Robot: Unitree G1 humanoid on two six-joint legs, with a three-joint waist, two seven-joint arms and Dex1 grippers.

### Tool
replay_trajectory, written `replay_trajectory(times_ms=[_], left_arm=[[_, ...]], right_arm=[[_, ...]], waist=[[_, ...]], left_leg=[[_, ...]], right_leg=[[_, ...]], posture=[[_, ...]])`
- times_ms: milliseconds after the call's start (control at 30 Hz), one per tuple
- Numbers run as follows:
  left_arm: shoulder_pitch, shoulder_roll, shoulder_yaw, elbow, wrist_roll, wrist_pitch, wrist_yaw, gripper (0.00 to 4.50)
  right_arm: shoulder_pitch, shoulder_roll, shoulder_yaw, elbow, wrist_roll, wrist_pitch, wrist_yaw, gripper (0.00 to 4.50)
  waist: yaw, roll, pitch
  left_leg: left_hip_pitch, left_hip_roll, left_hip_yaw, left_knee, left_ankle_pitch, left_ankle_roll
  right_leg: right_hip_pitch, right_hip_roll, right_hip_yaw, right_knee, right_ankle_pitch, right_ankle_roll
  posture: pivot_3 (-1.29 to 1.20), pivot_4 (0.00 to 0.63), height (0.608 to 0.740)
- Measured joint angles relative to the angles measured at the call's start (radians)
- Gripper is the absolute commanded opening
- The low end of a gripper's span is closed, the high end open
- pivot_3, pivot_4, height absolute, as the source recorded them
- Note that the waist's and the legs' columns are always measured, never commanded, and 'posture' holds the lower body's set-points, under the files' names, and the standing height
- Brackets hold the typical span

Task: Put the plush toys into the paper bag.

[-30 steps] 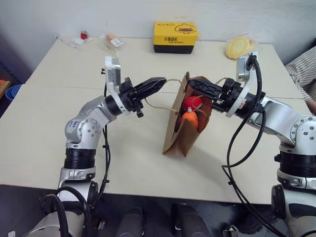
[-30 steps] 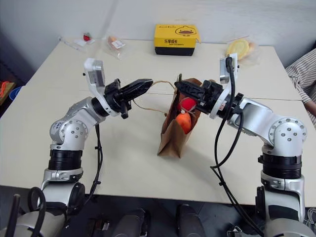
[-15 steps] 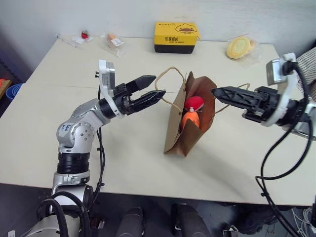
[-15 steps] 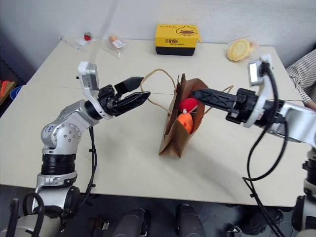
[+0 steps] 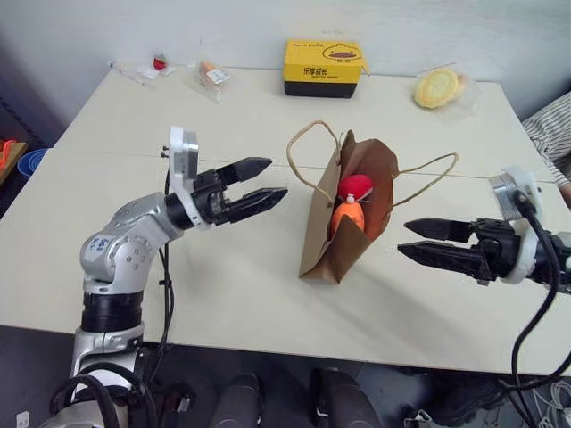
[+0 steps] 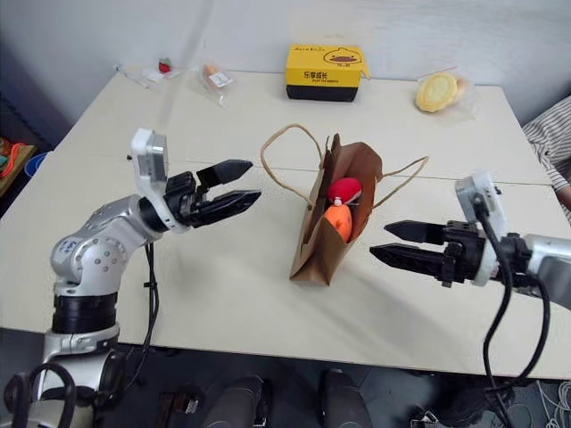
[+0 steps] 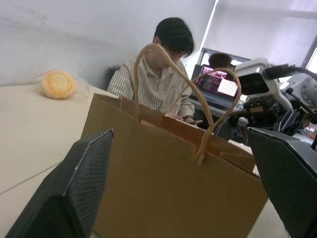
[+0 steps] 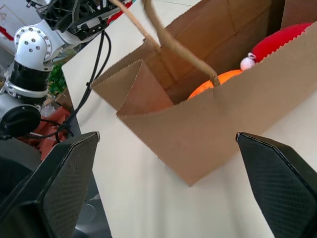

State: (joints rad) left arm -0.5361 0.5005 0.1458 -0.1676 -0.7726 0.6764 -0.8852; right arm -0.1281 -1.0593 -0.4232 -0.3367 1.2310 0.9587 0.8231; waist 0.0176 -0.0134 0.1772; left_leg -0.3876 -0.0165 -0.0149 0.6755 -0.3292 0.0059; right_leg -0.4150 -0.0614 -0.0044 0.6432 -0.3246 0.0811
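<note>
Left wrist view shows a seated person [image 7: 161, 84] behind the paper bag [image 5: 343, 223]. Bag, holding red plush [image 5: 354, 186] and orange plush [image 5: 345, 217], stands between left pincer [image 5: 257, 184] and right pincer [image 5: 417, 239], both agape, empty.

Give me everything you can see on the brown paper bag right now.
The plain brown kraft paper bag stands on the pale table, leaning a little, its mouth open with a serrated top edge. Two tan twisted-cord loop handles arc out loose to either side. Inside sit the round red plush toy and, below it, the orange plush toy. Neither the left gripper nor the right gripper touches it; both are open, on either side.
</note>
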Motion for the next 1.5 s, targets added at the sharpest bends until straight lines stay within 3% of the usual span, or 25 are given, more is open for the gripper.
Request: replay_trajectory(times_ms=[100, 167, 367, 533, 1500], left_arm=[[0.083, 0.030, 0.000, -0.064, -0.002, 0.013, -0.007, 4.50], [0.125, 0.028, -0.007, -0.113, -0.001, 0.008, 0.004, 4.50], [0.163, -0.016, -0.115, -0.167, 0.104, -0.062, 0.058, 4.50], [0.192, -0.078, -0.166, -0.186, 0.136, -0.093, 0.113, 4.50], [0.159, -0.227, -0.269, -0.130, 0.336, -0.200, 0.284, 4.50]], right_arm=[[0.121, 0.018, -0.006, -0.022, -0.144, -0.092, 0.040, 2.86], [0.168, 0.062, 0.059, -0.055, -0.302, -0.224, 0.064, 2.14], [0.111, 0.265, 0.233, -0.061, -0.538, -0.452, 0.017, 0.05], [0.057, 0.395, 0.333, -0.061, -0.661, -0.570, -0.029, 0.05], [-0.110, 0.606, 0.579, -0.012, -0.900, -0.607, -0.111, 0.05]], waist=[[0.006, 0.000, 0.000], [0.007, 0.000, 0.000], [0.006, 0.002, 0.000], [0.004, 0.003, 0.000], [0.003, 0.003, 0.000]], left_leg=[[0.001, 0.000, 0.000, 0.001, 0.000, 0.000], [0.002, 0.000, -0.001, 0.001, 0.000, 0.000], [0.004, -0.002, 0.000, 0.002, 0.000, -0.001], [0.004, -0.002, 0.000, 0.001, 0.001, -0.001], [0.004, -0.003, 0.000, 0.003, 0.001, -0.001]], right_leg=[[0.001, 0.000, 0.000, -0.003, 0.000, 0.000], [0.003, 0.000, 0.000, -0.005, 0.000, 0.000], [0.003, 0.000, 0.001, -0.004, 0.001, 0.001], [0.002, 0.000, 0.001, -0.003, 0.001, 0.001], [0.002, 0.000, 0.001, 0.000, 0.000, 0.001]], posture=[[0.00, 0.150, 0.740], [0.00, 0.150, 0.740], [0.00, 0.150, 0.740], [0.00, 0.150, 0.740], [0.00, 0.150, 0.740]])
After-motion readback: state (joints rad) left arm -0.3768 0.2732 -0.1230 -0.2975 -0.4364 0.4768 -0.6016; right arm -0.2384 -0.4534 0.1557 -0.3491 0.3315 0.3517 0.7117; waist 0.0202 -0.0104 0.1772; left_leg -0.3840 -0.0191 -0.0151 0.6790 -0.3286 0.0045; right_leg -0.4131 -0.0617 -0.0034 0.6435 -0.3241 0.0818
